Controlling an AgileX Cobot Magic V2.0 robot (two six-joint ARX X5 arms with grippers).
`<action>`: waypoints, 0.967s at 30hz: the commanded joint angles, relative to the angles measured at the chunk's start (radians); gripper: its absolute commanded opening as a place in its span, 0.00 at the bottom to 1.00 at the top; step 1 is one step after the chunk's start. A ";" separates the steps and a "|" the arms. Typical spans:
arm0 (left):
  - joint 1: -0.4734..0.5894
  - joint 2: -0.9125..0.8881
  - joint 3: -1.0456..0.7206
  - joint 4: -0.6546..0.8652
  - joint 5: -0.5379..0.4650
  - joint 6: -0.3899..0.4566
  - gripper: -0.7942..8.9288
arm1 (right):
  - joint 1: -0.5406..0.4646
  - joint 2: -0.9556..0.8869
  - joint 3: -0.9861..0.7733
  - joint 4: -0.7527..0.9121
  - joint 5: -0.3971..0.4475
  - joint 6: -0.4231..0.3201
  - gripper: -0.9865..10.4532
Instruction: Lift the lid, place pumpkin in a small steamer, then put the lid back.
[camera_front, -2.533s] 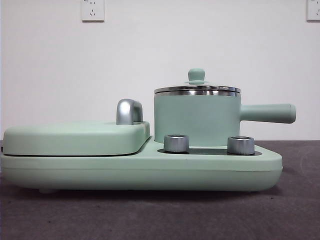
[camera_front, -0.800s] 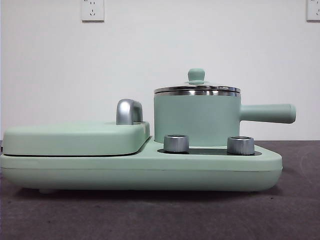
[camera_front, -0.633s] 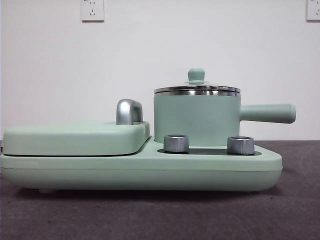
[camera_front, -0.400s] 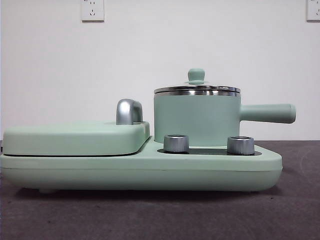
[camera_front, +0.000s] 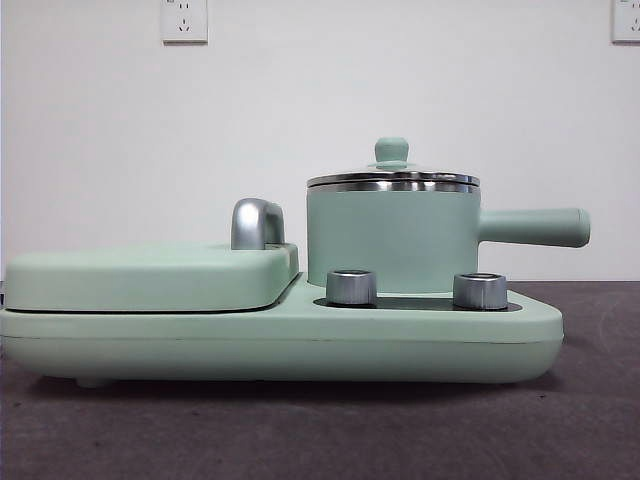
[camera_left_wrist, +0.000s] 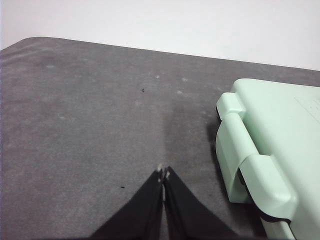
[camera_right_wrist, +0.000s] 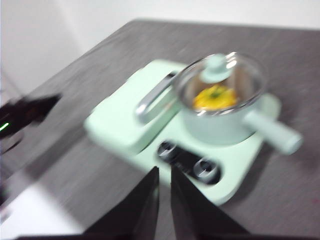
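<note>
The small steamer (camera_front: 390, 240) stands on the right half of the mint-green cooker base (camera_front: 280, 345), its long handle (camera_front: 530, 227) pointing right. The lid (camera_front: 392, 150) sits shut on its rim. In the blurred right wrist view the pumpkin (camera_right_wrist: 215, 97) shows yellow-orange through the glass lid (camera_right_wrist: 217, 67), inside the steamer (camera_right_wrist: 220, 127). My right gripper (camera_right_wrist: 162, 170) hangs high above and away from the cooker, empty, jaws almost together. My left gripper (camera_left_wrist: 163, 172) is shut and empty over bare table beside the cooker's end. Neither gripper shows in the front view.
A large flat mint-green cover (camera_front: 150, 275) with a chrome handle (camera_front: 255, 222) fills the cooker's left half; its hinged end shows in the left wrist view (camera_left_wrist: 250, 150). Two steel knobs (camera_front: 351, 287) (camera_front: 480, 290) stand before the steamer. The other arm (camera_right_wrist: 30, 110) shows dark in the right wrist view.
</note>
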 joint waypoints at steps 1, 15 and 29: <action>0.000 -0.001 -0.019 -0.007 -0.005 0.006 0.09 | -0.110 -0.040 -0.148 0.224 -0.006 -0.009 0.12; 0.000 -0.001 -0.019 -0.007 -0.005 0.006 0.09 | -0.344 -0.263 -0.777 0.685 0.269 -0.066 0.12; 0.000 -0.001 -0.019 -0.007 -0.005 0.006 0.09 | -0.344 -0.361 -0.907 0.719 0.314 -0.139 0.12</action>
